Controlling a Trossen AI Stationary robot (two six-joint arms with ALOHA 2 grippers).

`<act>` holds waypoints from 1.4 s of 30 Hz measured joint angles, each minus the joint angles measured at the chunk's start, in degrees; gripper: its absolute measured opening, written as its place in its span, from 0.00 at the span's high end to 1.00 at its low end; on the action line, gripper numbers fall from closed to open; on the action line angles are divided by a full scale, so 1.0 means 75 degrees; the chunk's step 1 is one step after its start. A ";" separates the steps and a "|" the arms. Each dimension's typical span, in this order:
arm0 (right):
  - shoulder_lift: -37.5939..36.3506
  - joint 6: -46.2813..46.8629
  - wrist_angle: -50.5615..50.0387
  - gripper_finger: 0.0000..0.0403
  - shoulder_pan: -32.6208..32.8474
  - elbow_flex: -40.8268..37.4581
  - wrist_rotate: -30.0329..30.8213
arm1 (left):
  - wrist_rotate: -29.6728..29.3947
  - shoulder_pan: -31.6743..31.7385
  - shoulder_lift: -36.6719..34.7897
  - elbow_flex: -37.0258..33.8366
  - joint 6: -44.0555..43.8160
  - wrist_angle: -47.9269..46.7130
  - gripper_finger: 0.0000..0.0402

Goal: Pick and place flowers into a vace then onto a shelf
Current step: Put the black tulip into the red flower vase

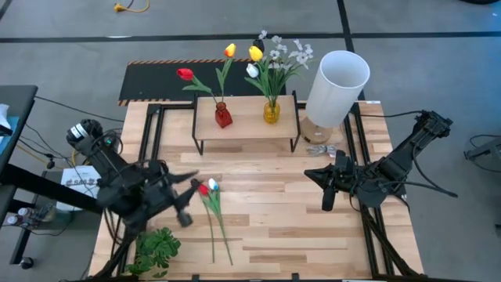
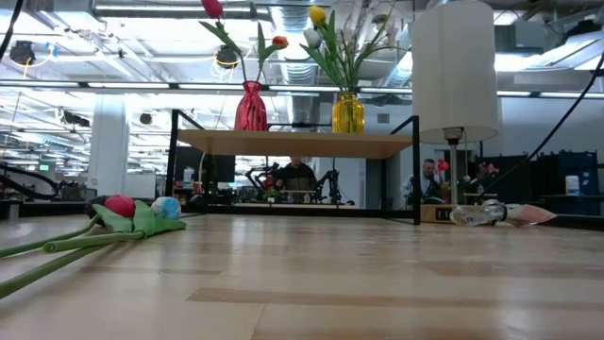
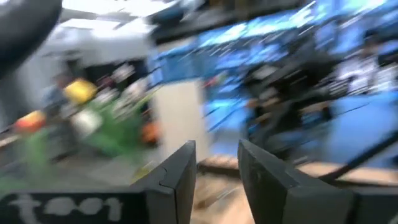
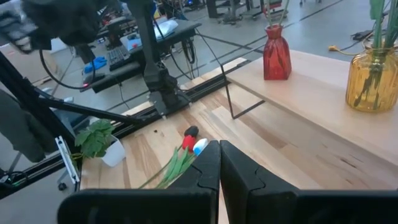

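Three tulips (image 1: 213, 211) lie flat on the table left of centre, their black, red and white heads (image 2: 137, 208) side by side and pointing toward the shelf (image 1: 246, 119). On the shelf stand a red vase (image 1: 223, 116) with red and yellow-orange tulips and a yellow vase (image 1: 271, 111) with yellow and white tulips and white blossoms. My left gripper (image 1: 188, 210) hovers just left of the lying tulips; its fingers (image 3: 180, 174) are apart with nothing between them. My right gripper (image 1: 326, 200) waits shut at the right, above the table.
A tall white lamp (image 1: 337, 84) stands at the shelf's right end, with small crumpled items (image 1: 319, 149) by its foot. A green leafy sprig (image 1: 156, 249) stands at the near left corner. A black striped-edge panel (image 1: 156, 82) lies behind the shelf. Bare wood lies between the arms.
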 joint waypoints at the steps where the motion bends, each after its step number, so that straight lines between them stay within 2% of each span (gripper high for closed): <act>1: 0.0000 0.0025 0.0002 1.00 0.0000 0.0000 0.0000 | 0.0384 -0.0093 0.0000 0.0000 -0.0083 -0.0001 0.74; 5: 0.0000 0.0326 0.0002 1.00 0.0000 0.0000 -0.0003 | 0.2432 -0.0348 -0.0074 0.0000 -0.0881 -0.0689 0.80; 8: 0.0000 0.0574 0.0005 1.00 0.0000 0.0000 -0.0003 | 0.4605 -0.0306 -0.0375 0.0000 -0.2352 -0.2001 0.86; 11: 0.0000 0.0653 0.0015 1.00 0.0000 0.0000 -0.0082 | 0.6849 0.0075 -0.0719 0.0000 -0.4151 -0.3256 0.92; 13: 0.0000 0.0690 0.0062 1.00 0.0000 0.0000 -0.0186 | 0.7847 0.0382 -0.0914 0.0000 -0.5371 -0.3933 0.97; 15: 0.0000 0.0849 0.0063 1.00 0.0000 0.0000 -0.0196 | 0.8409 0.0698 -0.1095 0.0000 -0.6498 -0.4580 0.99; 19: 0.0000 0.1175 0.0063 1.00 0.0000 0.0000 -0.0198 | 0.8629 0.1237 -0.1357 0.0000 -0.8564 -0.6498 0.99; 24: 0.0000 0.1447 0.0049 1.00 0.0013 0.0000 -0.0201 | 0.8176 0.1539 -0.1394 0.0000 -1.1553 -0.8830 1.00; 29: 0.0000 0.1394 -0.0337 1.00 0.0000 0.0000 -0.0432 | 0.7152 0.1524 -0.1318 0.0000 -1.3937 -1.0306 1.00; 32: -0.0020 0.1396 -0.0717 1.00 -0.0003 0.0000 -0.0846 | 0.6422 0.1521 -0.1323 0.0000 -1.5654 -1.1270 1.00; 35: -0.0022 0.1396 -0.1050 1.00 -0.0001 0.0000 -0.1384 | 0.6026 0.1526 -0.1187 0.0001 -1.7345 -1.2314 1.00; 38: -0.0023 0.1399 -0.1335 1.00 0.0000 0.0000 -0.1840 | 0.6151 0.1540 -0.0758 0.0000 -1.8870 -1.3254 1.00; 42: -0.0020 0.1396 -0.1613 1.00 0.0000 0.0000 -0.2004 | 0.6855 0.1539 0.0102 0.0000 -2.0409 -1.3655 1.00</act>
